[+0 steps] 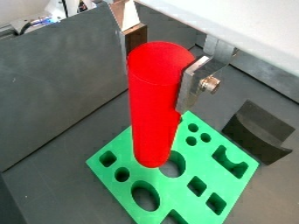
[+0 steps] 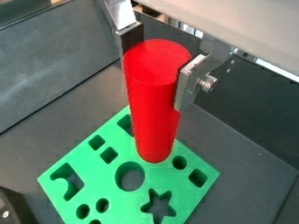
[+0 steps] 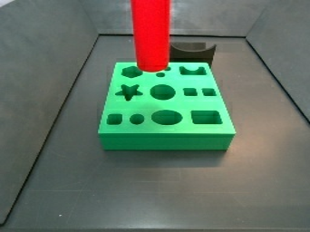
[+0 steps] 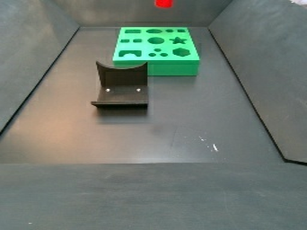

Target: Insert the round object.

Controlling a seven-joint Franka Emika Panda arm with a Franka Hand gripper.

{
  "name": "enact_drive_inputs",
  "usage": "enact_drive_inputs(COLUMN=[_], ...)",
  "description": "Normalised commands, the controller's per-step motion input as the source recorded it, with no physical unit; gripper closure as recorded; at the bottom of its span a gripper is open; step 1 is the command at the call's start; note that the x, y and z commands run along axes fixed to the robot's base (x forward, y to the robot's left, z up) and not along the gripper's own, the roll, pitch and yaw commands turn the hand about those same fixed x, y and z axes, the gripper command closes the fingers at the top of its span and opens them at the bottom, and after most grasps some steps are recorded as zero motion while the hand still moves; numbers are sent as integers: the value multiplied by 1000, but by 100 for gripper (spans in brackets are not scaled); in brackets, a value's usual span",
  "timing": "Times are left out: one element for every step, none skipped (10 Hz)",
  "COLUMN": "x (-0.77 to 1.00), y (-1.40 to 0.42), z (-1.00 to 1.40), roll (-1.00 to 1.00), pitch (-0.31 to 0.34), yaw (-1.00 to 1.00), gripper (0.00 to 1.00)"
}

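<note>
The round object is a long bright red cylinder (image 1: 152, 105), held upright. My gripper (image 1: 158, 66) is shut on its upper part, one silver finger on each side, as both wrist views show (image 2: 158, 66). The cylinder's lower end hangs over the green block (image 1: 122, 144) with several shaped holes, close to a round hole (image 1: 170, 165). In a side view the cylinder (image 3: 150, 36) hangs over the far row of the block (image 3: 169, 136). I cannot tell whether it touches the block. In a side view only its lower tip (image 4: 164, 3) shows above the block (image 4: 156, 65).
The dark fixture (image 4: 120, 85) stands on the dark floor apart from the green block. It also shows behind the block in a side view (image 3: 191, 50) and in a wrist view (image 1: 263, 131). Grey walls enclose the floor.
</note>
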Motion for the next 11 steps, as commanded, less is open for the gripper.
enact_drive_inputs(x=[554,414,434,163,29,46,0,0,0,0,0], y=[343,360,314,274,269,260,229,80,6,0,0], z=[-877,-806,-691,-466,-291,-263,-286,-277,-269,-243,-209], roll=[26,29,0,0,0,0,0,0,-17,-53,-93], pitch=[0,0,0,0,11,10,0,0,0,-10,-21], yaw=[0,-9,-23,-91,-71,-34,-46,-29,-29,-54,-51], gripper=[100,100,100,100,100,100,100,100,100,100,100])
